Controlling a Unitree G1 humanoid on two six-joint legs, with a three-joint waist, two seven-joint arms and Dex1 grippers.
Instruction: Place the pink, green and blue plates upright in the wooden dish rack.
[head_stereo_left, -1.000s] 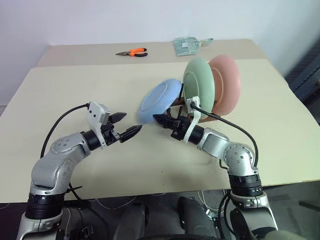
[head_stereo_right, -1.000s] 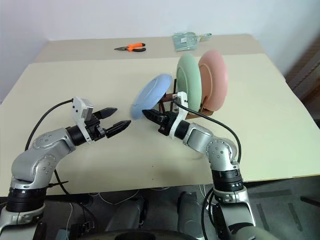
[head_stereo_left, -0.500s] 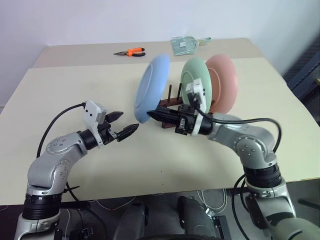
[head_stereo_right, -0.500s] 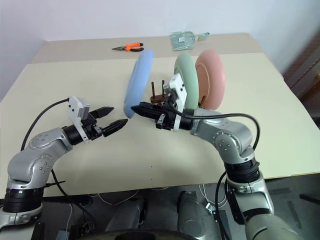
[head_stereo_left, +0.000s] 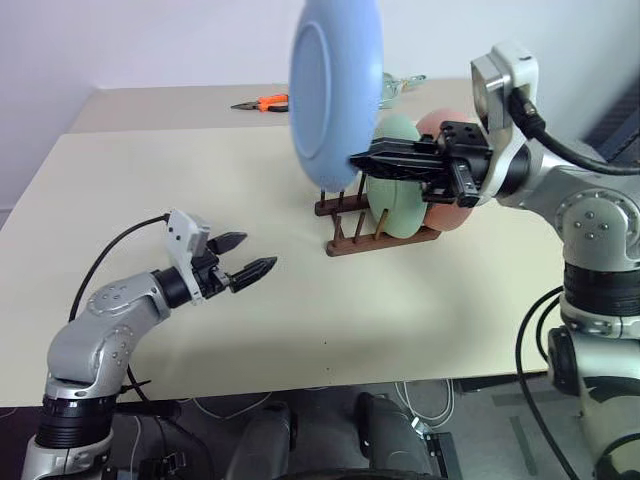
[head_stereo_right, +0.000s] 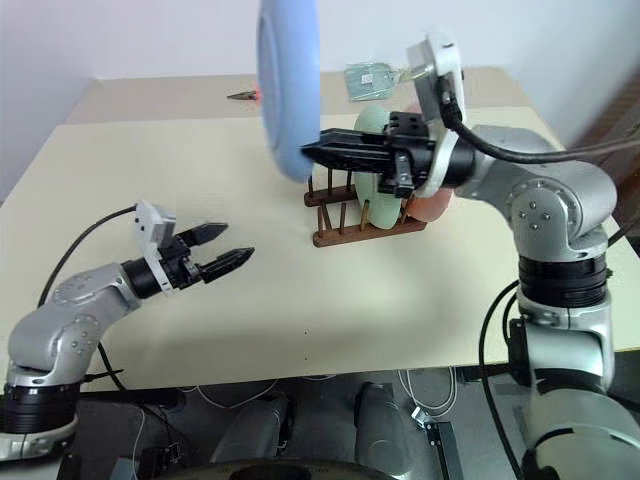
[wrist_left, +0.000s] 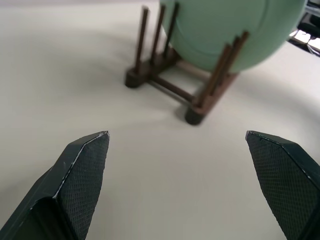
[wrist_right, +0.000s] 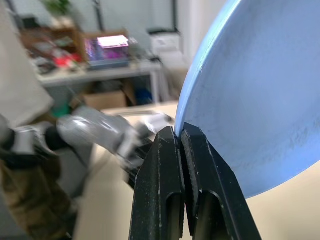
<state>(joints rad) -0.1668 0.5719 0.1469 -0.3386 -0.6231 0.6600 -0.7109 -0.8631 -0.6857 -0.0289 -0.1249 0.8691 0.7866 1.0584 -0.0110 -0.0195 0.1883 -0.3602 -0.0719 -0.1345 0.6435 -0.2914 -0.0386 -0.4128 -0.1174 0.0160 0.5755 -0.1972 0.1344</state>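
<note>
Left gripper (head_stereo_left: 252, 268) hovers low over the table (head_stereo_left: 150, 180), jaws wide, empty. Right gripper (head_stereo_left: 362, 157) is clamped on the blue plate's (head_stereo_left: 335, 85) rim, holding it upright above the rack (head_stereo_left: 345, 237). Green plate (head_stereo_left: 398, 185) and pink plate (head_stereo_left: 445, 215) stand in the rack.

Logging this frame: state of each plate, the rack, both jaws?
blue plate: upright, held in the air above the rack
green plate: upright in rack
pink plate: upright in rack, right of green
wooden dish rack: left slots free
right gripper: jaws shut on blue plate's rim
left gripper: jaws open, holding nothing
</note>
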